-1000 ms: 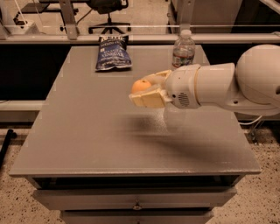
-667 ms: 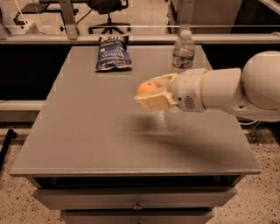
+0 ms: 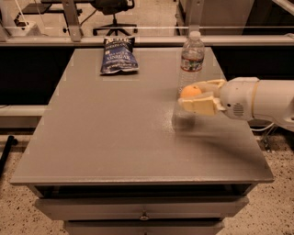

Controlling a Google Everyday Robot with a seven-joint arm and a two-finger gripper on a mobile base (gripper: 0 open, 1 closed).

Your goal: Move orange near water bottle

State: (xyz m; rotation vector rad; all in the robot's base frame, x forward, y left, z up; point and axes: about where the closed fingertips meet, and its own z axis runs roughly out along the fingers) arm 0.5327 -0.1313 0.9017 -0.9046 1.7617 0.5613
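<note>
Shifted rightward, tool (image 3: 193, 96) pinching orange (image 3: 189, 90) hangs just before water bottle (image 3: 192, 57), chip bag (image 3: 118, 56) well apart.

dark blue chip bag (image 3: 118, 56) lay far left on grey surface (image 3: 105, 142) | office chair (image 3: 112, 13) stood beyond | drawer (image 3: 144, 209) sat beneath

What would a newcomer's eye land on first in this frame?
First, the big white arm coming in from the right, its gripper shut on the orange and holding it just above the table, close in front of the bottle. After that, the dark blue chip bag lying near the table's far edge, left of the bottle.
</note>
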